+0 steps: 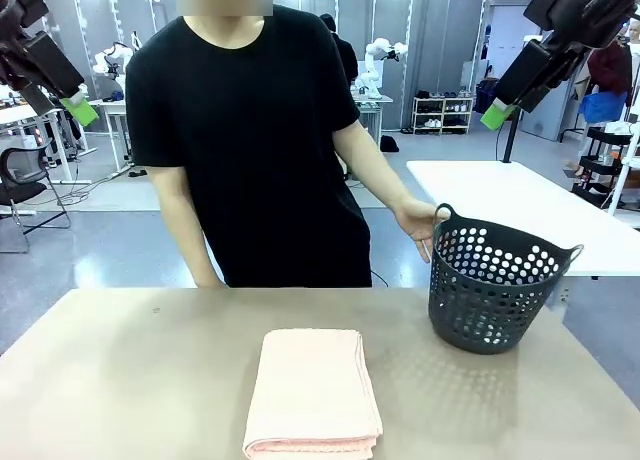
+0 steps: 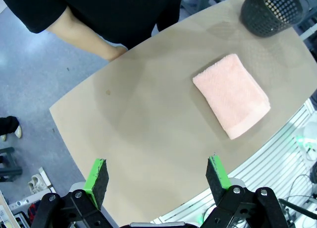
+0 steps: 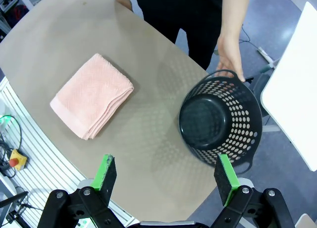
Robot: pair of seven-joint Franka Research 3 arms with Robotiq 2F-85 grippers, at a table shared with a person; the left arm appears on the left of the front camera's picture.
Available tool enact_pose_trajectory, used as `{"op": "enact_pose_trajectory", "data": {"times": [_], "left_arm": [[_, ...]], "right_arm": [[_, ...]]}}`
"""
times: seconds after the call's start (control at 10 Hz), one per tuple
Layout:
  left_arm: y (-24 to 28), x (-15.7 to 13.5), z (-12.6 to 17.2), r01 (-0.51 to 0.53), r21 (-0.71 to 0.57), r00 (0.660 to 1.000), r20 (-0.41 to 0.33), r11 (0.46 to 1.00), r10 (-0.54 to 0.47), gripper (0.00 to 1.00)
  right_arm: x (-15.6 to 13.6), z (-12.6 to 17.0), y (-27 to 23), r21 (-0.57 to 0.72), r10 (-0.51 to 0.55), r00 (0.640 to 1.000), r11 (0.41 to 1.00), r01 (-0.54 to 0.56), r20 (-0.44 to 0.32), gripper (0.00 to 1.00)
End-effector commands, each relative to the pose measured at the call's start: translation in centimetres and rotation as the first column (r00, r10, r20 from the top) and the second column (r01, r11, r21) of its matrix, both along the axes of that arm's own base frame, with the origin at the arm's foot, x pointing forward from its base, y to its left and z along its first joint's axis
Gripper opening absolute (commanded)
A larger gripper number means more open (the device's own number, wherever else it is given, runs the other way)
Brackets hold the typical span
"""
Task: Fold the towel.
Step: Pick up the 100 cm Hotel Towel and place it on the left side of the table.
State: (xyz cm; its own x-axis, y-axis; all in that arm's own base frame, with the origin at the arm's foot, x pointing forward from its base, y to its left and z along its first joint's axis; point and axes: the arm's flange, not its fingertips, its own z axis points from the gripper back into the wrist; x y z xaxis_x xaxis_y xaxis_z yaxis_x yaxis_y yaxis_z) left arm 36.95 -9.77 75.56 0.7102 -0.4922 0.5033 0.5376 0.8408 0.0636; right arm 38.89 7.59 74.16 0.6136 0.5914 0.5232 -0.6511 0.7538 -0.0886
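The pale pink towel (image 1: 313, 392) lies folded in a neat rectangle near the front edge of the tan table (image 1: 130, 370), its stacked layers facing me. It also appears as the towel (image 2: 232, 93) in the left wrist view and the towel (image 3: 92, 95) in the right wrist view. My left gripper (image 2: 157, 181) hangs open high above the table's left side, with a green pad (image 1: 80, 111) at the upper left of the front view. High above the right side my right gripper (image 3: 166, 176) is open too, its green pad (image 1: 495, 117) showing at the upper right. Neither holds anything.
A dark perforated plastic basket (image 1: 494, 292) stands empty on the table's right part, also seen as the basket (image 3: 220, 120) from above. A person in a black shirt stands at the far side, one hand (image 1: 420, 225) by the basket's handle. A white table (image 1: 520, 195) stands behind.
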Motion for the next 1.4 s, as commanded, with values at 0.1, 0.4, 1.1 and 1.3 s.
{"op": "enact_pose_trajectory", "data": {"times": [0.1,0.4,1.1,1.3], "left_arm": [[0.1,0.0,0.3,0.0,-0.002,1.0,-0.009,1.0,0.0,1.0],[0.1,0.0,0.3,0.0,-0.002,1.0,-0.009,1.0,0.0,1.0],[-0.4,3.2,-8.1,-0.033,-0.192,0.995,-0.099,0.981,0.014,1.0],[-1.2,5.4,-12.8,-0.06,-0.273,0.986,-0.168,0.96,0.014,1.0]], "right_arm": [[0.0,0.0,-0.1,0.004,-0.006,1.0,1.0,0.006,-0.001,1.0],[0.0,0.0,-0.1,0.004,-0.006,1.0,1.0,0.006,-0.001,1.0],[0.0,0.0,-0.1,0.004,-0.006,1.0,1.0,0.006,-0.001,1.0],[0.0,0.0,-0.1,0.004,-0.006,1.0,1.0,0.006,-0.001,1.0]]}}
